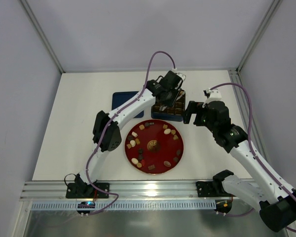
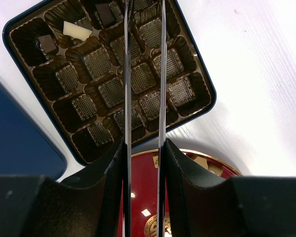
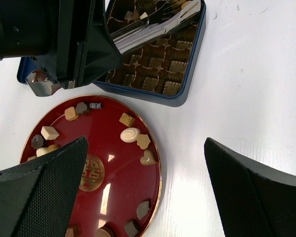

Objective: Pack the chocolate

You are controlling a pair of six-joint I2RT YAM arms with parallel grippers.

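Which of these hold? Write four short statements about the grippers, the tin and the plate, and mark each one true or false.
1. The right gripper stands wide open with nothing between its fingers. True.
2. The tin is full of chocolate. False: only a few pieces sit in it, and most of its compartments are empty.
3. The left gripper hangs over the tin. True.
4. The plate has been cleared. False: many pieces lie around its rim.
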